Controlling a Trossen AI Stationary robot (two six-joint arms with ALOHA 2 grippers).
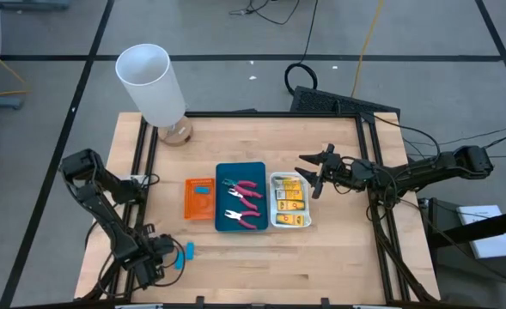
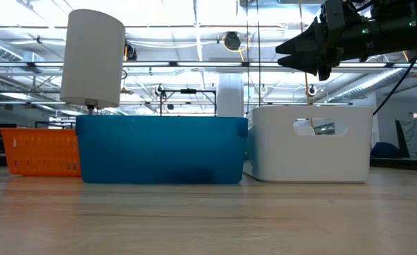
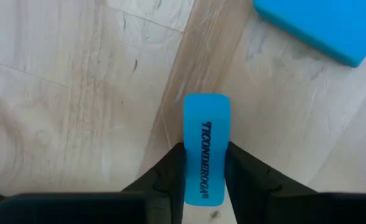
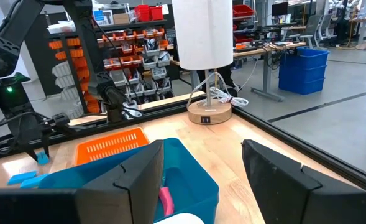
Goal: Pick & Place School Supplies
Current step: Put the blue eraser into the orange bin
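A light-blue eraser [image 3: 206, 134] printed TICONDEROGA sits between my left gripper's [image 3: 205, 171] fingers near the table's near-left corner [image 1: 173, 257]. A second blue eraser [image 3: 319, 25] lies flat on the wood just beside it [image 1: 190, 249]. A third blue piece [image 1: 201, 189] lies in the orange tray [image 1: 189, 206]. Pink-handled pliers [image 1: 246, 190] lie in the blue tray [image 1: 222, 172], and yellow packets [image 1: 291, 204] fill the white tray [image 1: 276, 180]. My right gripper [image 1: 311, 176] hangs open in the air beside the white tray's far right corner [image 2: 282, 55]. My left gripper pinches the blue eraser across its narrow width, one finger [image 3: 170, 168] on each long side, toward one end. The fingers point down, across its length, and the other end [image 3: 206, 102] sticks out from between them. Whether it rests on the table I cannot tell.
A tall white cylinder lamp [image 1: 152, 81] stands on its round wooden base at the table's far left. The three trays sit side by side mid-table. Bare wood lies between the trays and the near edge. Black rails [image 1: 374, 215] frame the table's sides.
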